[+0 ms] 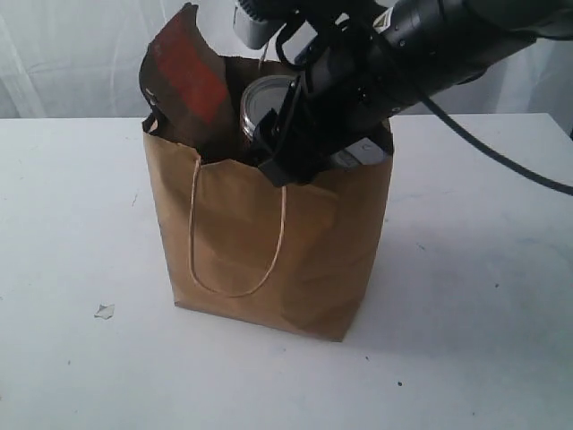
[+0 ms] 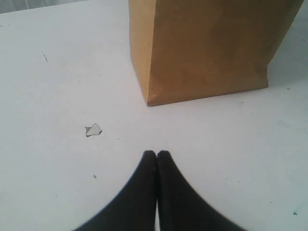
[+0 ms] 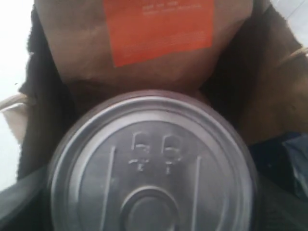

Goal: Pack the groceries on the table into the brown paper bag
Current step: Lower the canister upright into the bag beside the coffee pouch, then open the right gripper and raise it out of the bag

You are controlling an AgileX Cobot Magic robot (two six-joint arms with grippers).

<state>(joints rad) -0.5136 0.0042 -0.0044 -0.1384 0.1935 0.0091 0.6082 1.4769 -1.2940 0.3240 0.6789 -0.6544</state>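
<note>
The brown paper bag stands upright on the white table. A brown-orange pouch sticks up out of its mouth. My right gripper reaches into the bag's mouth from above right, shut on the silver can. In the right wrist view the can's end fills the space between the dark fingers, with the pouch just behind it. My left gripper is shut and empty, well above the table in front of the bag. The exterior view does not show it.
A small paper scrap lies on the table near the bag's front left corner, close to the left gripper in the left wrist view. A dark blue item sits inside the bag beside the can.
</note>
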